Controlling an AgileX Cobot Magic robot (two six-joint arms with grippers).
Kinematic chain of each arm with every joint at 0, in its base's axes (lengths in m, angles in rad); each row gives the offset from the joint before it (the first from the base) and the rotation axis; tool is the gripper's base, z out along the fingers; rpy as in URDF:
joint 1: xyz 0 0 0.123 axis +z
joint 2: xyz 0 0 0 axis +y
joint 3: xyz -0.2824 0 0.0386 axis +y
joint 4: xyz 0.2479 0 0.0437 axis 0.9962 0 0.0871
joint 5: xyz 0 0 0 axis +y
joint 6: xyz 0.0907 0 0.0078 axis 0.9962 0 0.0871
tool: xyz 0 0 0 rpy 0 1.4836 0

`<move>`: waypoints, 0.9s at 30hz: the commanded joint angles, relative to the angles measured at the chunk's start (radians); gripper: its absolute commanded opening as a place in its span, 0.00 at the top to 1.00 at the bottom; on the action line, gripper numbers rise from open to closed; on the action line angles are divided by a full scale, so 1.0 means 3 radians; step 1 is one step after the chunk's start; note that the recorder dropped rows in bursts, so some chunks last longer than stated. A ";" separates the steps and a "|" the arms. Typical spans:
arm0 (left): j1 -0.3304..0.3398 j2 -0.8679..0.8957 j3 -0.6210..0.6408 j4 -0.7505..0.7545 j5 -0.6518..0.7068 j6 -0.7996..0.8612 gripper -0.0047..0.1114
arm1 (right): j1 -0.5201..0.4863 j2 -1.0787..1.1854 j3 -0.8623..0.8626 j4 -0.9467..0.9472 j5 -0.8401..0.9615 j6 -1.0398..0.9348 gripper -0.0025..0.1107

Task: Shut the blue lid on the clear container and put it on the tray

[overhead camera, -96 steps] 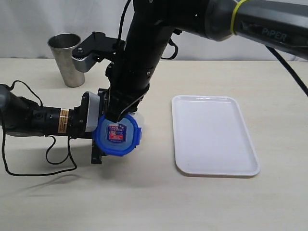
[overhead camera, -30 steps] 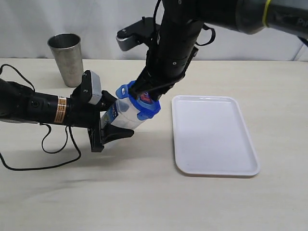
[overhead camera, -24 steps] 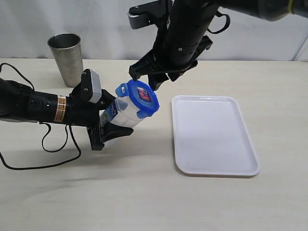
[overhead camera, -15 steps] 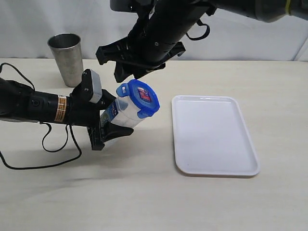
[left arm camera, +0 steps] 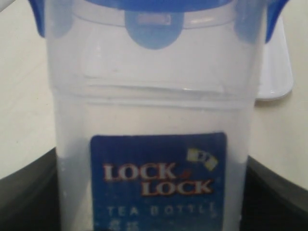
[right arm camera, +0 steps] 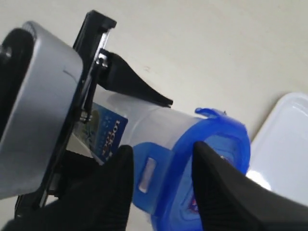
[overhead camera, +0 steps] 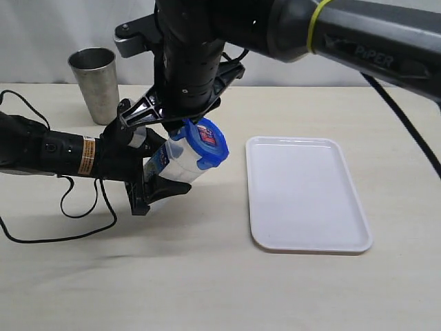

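Note:
The clear container (overhead camera: 176,160) is tilted, its top toward the tray (overhead camera: 306,193), with my left gripper (overhead camera: 153,185) shut on its lower body. Its printed label (left arm camera: 159,178) fills the left wrist view, dark jaws at both sides. The blue lid (overhead camera: 205,141) sits on the container's mouth; one side flap (right arm camera: 150,173) sticks out. My right gripper (overhead camera: 172,123) hangs just over the lid's upper edge, open. In the right wrist view its fingers (right arm camera: 115,192) straddle that flap and the lid's rim (right arm camera: 211,139) without pressing them. The white tray lies flat to the right.
A steel cup (overhead camera: 96,84) stands at the back left of the table. The left arm's cable (overhead camera: 69,227) loops on the table in front of that arm. The right arm's bulk (overhead camera: 200,55) hangs over the table's middle.
My right gripper let go of the lid, lifted, swung left, and has come back down over the lid's upper edge. The left gripper turned, tilting the container anew.

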 commanded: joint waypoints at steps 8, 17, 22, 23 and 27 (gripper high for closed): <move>-0.0024 -0.0026 -0.0022 -0.0067 -0.0071 -0.0030 0.96 | 0.0063 0.0228 -0.0014 0.0152 0.0177 -0.0151 0.84; -0.0024 -0.0026 -0.0022 -0.0046 -0.0052 -0.0029 0.96 | 0.0046 0.0101 -0.0063 -0.0133 0.0294 -0.0251 0.65; -0.0024 -0.0026 -0.0022 -0.0052 -0.0052 -0.0029 0.96 | -0.0049 -0.0174 -0.0070 -0.0133 0.0338 -0.0251 0.59; -0.0024 -0.0026 -0.0022 -0.0052 -0.0052 -0.0029 0.96 | -0.0073 -0.0221 -0.0070 -0.0133 0.0338 -0.0251 0.59; -0.0024 -0.0026 -0.0022 -0.0052 -0.0052 -0.0029 0.96 | -0.0110 -0.0331 -0.0070 -0.0120 0.0308 -0.0251 0.59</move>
